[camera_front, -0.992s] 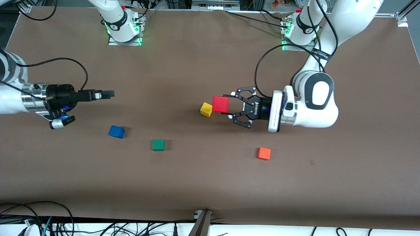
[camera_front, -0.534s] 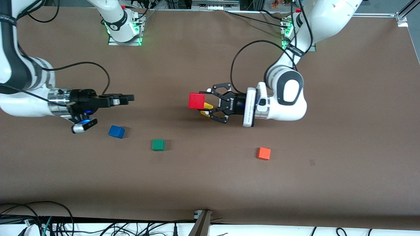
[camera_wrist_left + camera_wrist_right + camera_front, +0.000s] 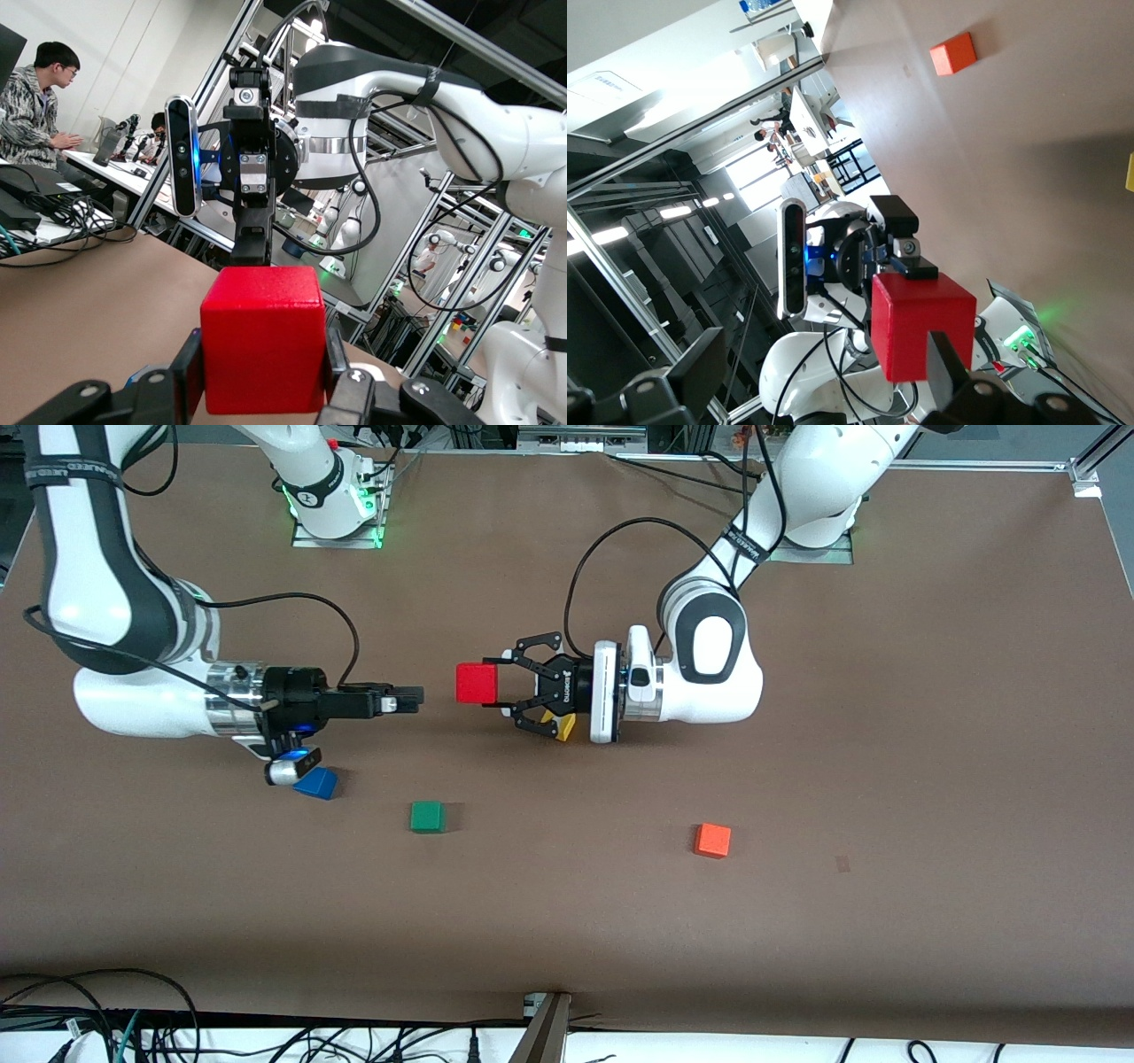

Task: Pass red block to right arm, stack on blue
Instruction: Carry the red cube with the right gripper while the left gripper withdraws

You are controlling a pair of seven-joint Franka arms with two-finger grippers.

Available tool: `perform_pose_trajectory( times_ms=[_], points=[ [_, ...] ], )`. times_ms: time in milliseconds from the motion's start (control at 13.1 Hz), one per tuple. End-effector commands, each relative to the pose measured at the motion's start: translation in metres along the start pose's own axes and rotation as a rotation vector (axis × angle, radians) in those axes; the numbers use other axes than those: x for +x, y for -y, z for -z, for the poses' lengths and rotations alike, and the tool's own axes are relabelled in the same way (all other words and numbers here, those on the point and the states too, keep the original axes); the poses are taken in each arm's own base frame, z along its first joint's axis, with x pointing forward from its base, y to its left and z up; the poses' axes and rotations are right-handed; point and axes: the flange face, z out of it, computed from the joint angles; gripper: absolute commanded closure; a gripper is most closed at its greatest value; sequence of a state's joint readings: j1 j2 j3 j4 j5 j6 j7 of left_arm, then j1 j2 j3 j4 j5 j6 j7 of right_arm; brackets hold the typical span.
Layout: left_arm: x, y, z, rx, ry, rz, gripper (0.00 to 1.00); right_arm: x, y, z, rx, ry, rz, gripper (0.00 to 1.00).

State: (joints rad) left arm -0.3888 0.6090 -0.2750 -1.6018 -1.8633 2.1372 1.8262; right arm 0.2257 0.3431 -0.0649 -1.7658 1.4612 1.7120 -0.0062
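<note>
Above the table's middle, the left gripper clamps the red block facing the spread-fingered right gripper; handover is pending, requiring the right gripper to straddle and close.

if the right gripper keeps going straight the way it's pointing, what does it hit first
Most likely the red block, held up in the air by the left gripper straight ahead of the open right gripper. The left wrist view shows the two lined up, though their exact heights are hard to judge.
</note>
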Motion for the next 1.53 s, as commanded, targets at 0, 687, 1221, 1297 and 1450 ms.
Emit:
perform_pose_trajectory(
  times_ms=[0,687,1221,1297,1450],
  points=[
    [0.004,0.003,-0.008,0.017,-0.033,-0.018,1.0,0.003,-0.028,-0.009,0.018,0.012,-0.036,0.0],
    [0.0,0.005,-0.009,0.021,-0.046,-0.002,1.0,0.0,-0.068,-0.062,0.07,0.063,-0.081,0.4],
    [0.008,0.008,-0.002,0.029,-0.062,-0.004,0.01,-0.001,-0.058,-0.056,0.08,0.07,-0.071,0.95],
    [0.011,0.008,0.0,0.029,-0.066,-0.002,0.0,-0.001,-0.057,-0.056,0.08,0.07,-0.076,0.95],
    [0.014,0.013,0.009,0.036,-0.062,-0.014,0.0,-0.002,-0.046,-0.053,0.07,0.067,-0.057,0.95]
  ],
)
